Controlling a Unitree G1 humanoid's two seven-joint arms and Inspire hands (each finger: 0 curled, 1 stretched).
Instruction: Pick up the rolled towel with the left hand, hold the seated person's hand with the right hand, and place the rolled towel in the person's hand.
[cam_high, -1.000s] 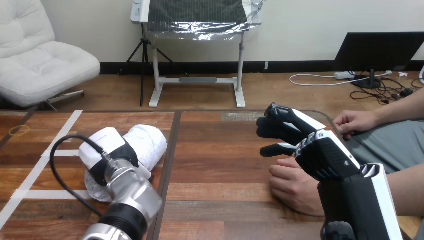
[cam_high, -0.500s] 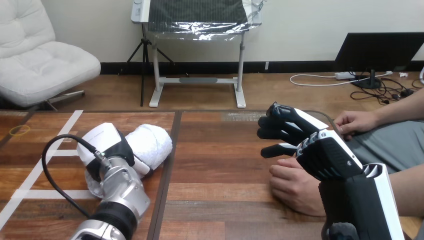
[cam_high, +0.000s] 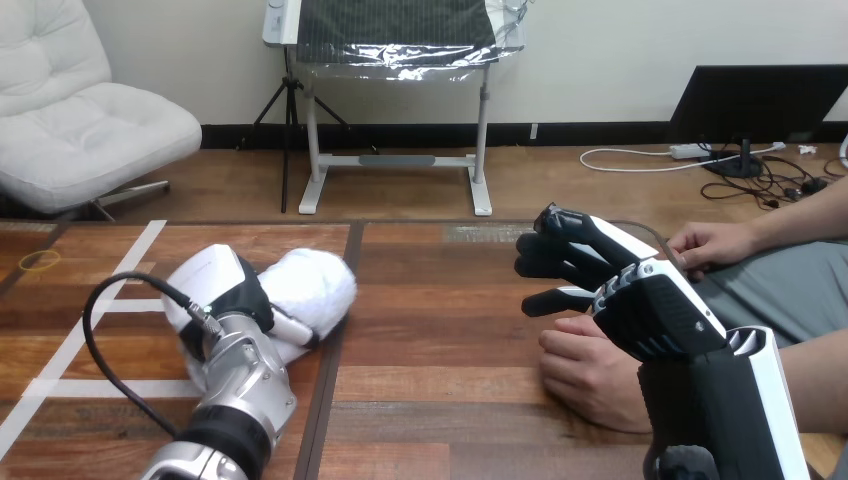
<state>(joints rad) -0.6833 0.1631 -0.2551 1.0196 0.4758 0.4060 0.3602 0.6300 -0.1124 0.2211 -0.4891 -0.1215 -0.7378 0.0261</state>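
Your left hand (cam_high: 215, 290) has its fingers curled round the rolled towel (cam_high: 318, 282), long axis running forward-right out of the palm. The person's hand (cam_high: 590, 368) lies well off to its right, just under your right hand (cam_high: 650, 310), which is loosely open and holds nothing.

White rolled towel (cam_high: 318, 283), black-and-white left hand (cam_high: 215, 288) and right hand (cam_high: 645, 300), brown table (cam_high: 430, 300), possibly a yellow band (cam_high: 38, 261).

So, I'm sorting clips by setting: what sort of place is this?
Likely a staged test set-up, not a home: white tape lines mark the wooden table, the left hand grips a rolled towel, and a person's hand rests by the right hand.
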